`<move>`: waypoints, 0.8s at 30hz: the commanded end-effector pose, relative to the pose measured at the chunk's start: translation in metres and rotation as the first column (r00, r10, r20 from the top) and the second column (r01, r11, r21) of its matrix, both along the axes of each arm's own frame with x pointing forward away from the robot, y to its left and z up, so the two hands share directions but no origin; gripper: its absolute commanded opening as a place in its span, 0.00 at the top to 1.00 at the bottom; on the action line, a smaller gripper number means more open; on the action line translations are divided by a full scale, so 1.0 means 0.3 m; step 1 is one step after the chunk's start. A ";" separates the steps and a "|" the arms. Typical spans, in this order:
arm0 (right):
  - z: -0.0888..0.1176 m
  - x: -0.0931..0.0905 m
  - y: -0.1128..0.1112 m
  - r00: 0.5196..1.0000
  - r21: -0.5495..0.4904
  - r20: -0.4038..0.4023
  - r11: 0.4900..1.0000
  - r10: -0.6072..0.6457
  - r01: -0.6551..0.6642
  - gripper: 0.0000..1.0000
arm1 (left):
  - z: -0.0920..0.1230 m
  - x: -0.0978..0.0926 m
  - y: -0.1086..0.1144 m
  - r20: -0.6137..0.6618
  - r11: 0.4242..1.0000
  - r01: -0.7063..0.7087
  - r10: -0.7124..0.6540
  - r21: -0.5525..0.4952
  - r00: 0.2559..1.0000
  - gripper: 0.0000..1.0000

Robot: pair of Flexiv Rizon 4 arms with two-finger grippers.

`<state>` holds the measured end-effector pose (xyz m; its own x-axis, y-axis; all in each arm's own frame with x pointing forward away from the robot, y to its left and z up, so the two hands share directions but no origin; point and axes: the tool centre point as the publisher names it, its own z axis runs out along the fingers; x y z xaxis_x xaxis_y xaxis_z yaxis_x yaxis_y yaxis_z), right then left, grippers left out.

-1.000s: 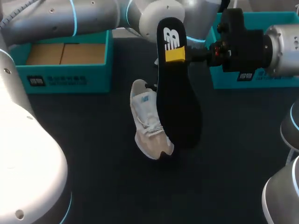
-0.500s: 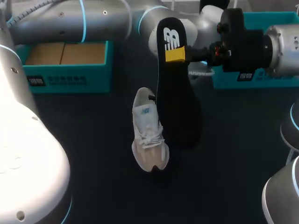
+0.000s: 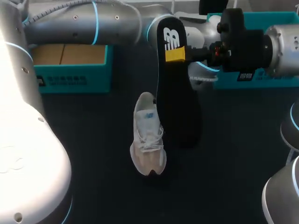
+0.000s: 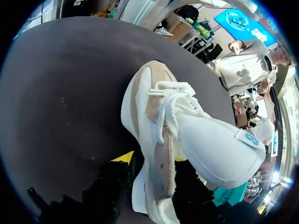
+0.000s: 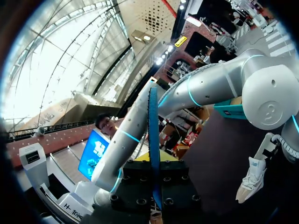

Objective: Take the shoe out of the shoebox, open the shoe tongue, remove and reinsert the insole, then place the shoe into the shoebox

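Awaiting reinsertion of the insole [image 3: 175, 102]
It is clamped in the right gripper [image 3: 175, 54], the shoe [image 3: 148, 135] is on the table; buckling could be caused by misalignment.

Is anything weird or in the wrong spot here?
Yes. The insole is out of the shoe. The right gripper pinches it by one end, so it hangs in the air next to the shoe. The left gripper is letting go of the shoe on the table.
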<state>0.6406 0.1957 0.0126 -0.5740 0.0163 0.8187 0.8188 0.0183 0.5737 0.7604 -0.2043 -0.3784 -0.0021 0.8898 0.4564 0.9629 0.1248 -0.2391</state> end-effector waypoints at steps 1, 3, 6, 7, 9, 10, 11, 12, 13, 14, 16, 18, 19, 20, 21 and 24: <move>0.001 0.002 0.009 1.000 -0.003 -0.002 1.000 -0.001 0.001 1.00 | 0.096 0.035 0.023 -0.026 0.994 -0.027 0.024 -0.107 0.999 0.00; 0.001 0.002 0.009 1.000 -0.003 -0.002 1.000 -0.001 0.001 1.00 | 0.154 0.055 0.016 -0.018 0.981 -0.065 0.063 -0.181 0.998 0.00; 0.001 0.002 0.009 1.000 -0.003 -0.002 1.000 -0.001 0.001 1.00 | 0.238 0.092 0.003 -0.007 0.947 -0.105 0.108 -0.303 0.994 0.00; 0.001 0.002 0.009 1.000 -0.003 -0.002 1.000 -0.001 0.001 1.00 | 0.262 0.106 -0.001 0.003 0.930 -0.125 0.135 -0.346 0.991 0.00; 0.001 0.002 0.009 1.000 -0.003 -0.002 1.000 -0.001 0.001 1.00 | 0.300 0.139 -0.013 0.004 0.897 -0.159 0.176 -0.413 0.984 0.00; 0.001 0.002 0.009 1.000 -0.003 -0.002 1.000 -0.001 0.001 1.00 | 0.318 0.155 -0.016 -0.004 0.882 -0.171 0.189 -0.438 0.982 0.00; 0.001 0.002 0.009 1.000 -0.003 -0.002 1.000 -0.001 0.001 1.00 | 0.336 0.171 -0.018 -0.004 0.863 -0.183 0.205 -0.471 0.979 0.00; 0.001 0.002 0.009 1.000 -0.003 -0.002 1.000 -0.001 0.001 1.00 | 0.355 0.189 -0.019 -0.012 0.843 -0.197 0.221 -0.501 0.975 0.00; 0.001 0.002 0.009 1.000 -0.003 -0.002 1.000 -0.001 0.001 1.00 | 0.373 0.204 -0.019 -0.017 0.824 -0.205 0.231 -0.528 0.973 0.00; 0.001 0.002 0.009 1.000 -0.003 -0.002 1.000 -0.001 0.001 1.00 | 0.392 0.218 -0.018 -0.020 0.800 -0.216 0.248 -0.560 0.969 0.00; 0.001 0.002 0.009 1.000 -0.003 -0.002 1.000 -0.001 0.001 1.00 | 0.433 0.243 -0.012 -0.034 0.758 -0.226 0.260 -0.611 0.965 0.00; 0.001 0.002 0.009 1.000 -0.003 -0.002 1.000 -0.001 0.001 1.00 | 0.476 0.260 -0.001 -0.045 0.713 -0.231 0.270 -0.662 0.962 0.00; 0.001 0.002 0.009 1.000 -0.003 -0.002 1.000 -0.001 0.001 1.00 | 0.497 0.265 0.006 -0.045 0.687 -0.234 0.281 -0.688 0.959 0.00; 0.001 0.002 0.009 1.000 -0.003 -0.002 1.000 -0.001 0.001 1.00 | 0.517 0.266 0.014 -0.048 0.663 -0.232 0.284 -0.712 0.958 0.00; 0.001 0.002 0.009 1.000 -0.003 -0.002 1.000 -0.001 0.001 1.00 | 0.538 0.266 0.023 -0.045 0.642 -0.225 0.285 -0.733 0.958 0.00; -0.003 0.014 -0.009 1.000 -0.007 -0.016 1.000 -0.023 0.023 1.00 | 0.599 0.256 0.047 -0.032 0.577 -0.206 0.298 -0.790 0.954 0.00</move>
<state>0.6420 0.1950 0.0125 -0.5717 0.0186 0.8202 0.8204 0.0146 0.5715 0.8472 -0.2183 -0.2158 -0.2051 0.9781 -0.0356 0.9325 0.1842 -0.3107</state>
